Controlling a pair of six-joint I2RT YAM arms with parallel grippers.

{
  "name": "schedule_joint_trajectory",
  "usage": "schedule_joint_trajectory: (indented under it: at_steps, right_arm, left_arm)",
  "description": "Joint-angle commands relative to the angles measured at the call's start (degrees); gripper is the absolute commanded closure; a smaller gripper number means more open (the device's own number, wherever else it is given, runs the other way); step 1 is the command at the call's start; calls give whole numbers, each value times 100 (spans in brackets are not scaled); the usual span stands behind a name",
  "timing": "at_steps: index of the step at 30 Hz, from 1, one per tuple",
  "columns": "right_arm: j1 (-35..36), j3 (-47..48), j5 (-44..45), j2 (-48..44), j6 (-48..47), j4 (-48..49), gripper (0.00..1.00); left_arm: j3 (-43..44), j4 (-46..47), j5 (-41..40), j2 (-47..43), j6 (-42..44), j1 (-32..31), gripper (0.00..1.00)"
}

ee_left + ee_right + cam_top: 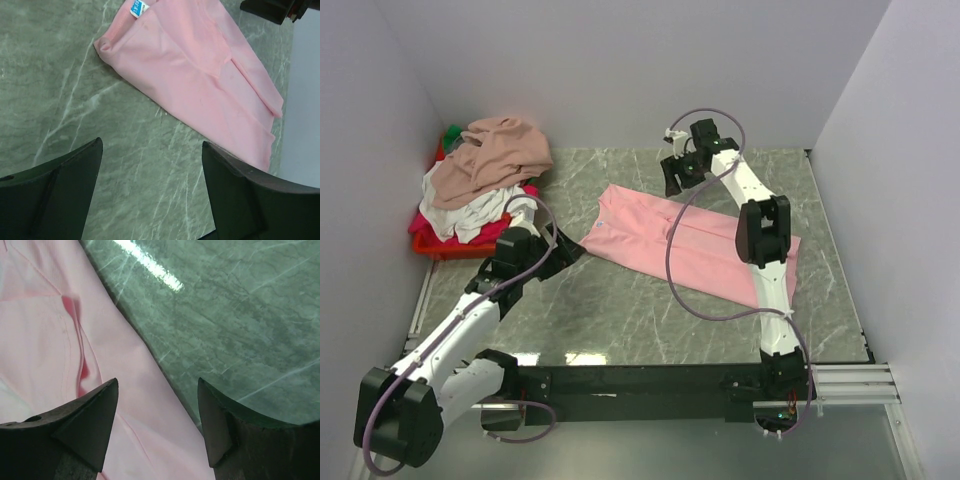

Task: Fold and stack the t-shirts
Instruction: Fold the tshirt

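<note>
A light pink t-shirt (695, 245) lies folded into a long strip across the middle of the table, its blue-white neck label (138, 7) at the left end. My left gripper (570, 248) hovers just off that left end; its jaws (152, 145) stand open over bare marble, with the pink t-shirt (200, 65) ahead of them. My right gripper (678, 180) hangs over the shirt's far edge, open (158, 382) and holding nothing, with the pink t-shirt (50, 330) below its left finger. More t-shirts, tan (500, 150) and white (455, 210), are heaped at the back left.
The heap sits in a red basket (430, 245) against the left wall. The tabletop is green marble (620, 310), closed in by walls at the left, back and right. The arm bases stand along the near edge.
</note>
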Motion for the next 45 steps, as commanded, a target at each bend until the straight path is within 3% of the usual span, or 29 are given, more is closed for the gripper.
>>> schedule_joint_trajectory:
  at_steps: [1,7,15,18,22,25,32,39,42,45]
  right_arm:
    - [32,408,236,106,232,-57,29]
    - [164,558,403,361,-76,-620,32]
    - [235,514,228,537,-252,-1060,46]
    - [244,523,-9,537,-287,-1166,60]
    - [209,541,34,529,-174,-1122,90]
    - [86,514,331,432,203,-807,100]
    - [-423,549,1097,309,925,-226,100]
    - [-1003,216,1247,125,953,-225,97]
    - [-1258,-335,1203,-321,786,-86,65]
    - [-1373,-1408,1316,-1209,453,344,47]
  left_arm:
    - [53,274,210,161,-105,25,15]
    - [44,441,341,320,-158,25,16]
    - [-61,537,359,355,-290,25,16]
    - [-79,581,377,425,-316,25,17]
    - [-79,652,412,513,-351,25,17]
    - [-61,634,394,531,-334,25,17]
    - [18,931,429,846,-281,25,17]
    - [823,1758,799,2506,-352,-168,23]
    - [1648,1646,624,3429,-290,-475,24]
    - [2512,1452,404,4308,-316,-695,25]
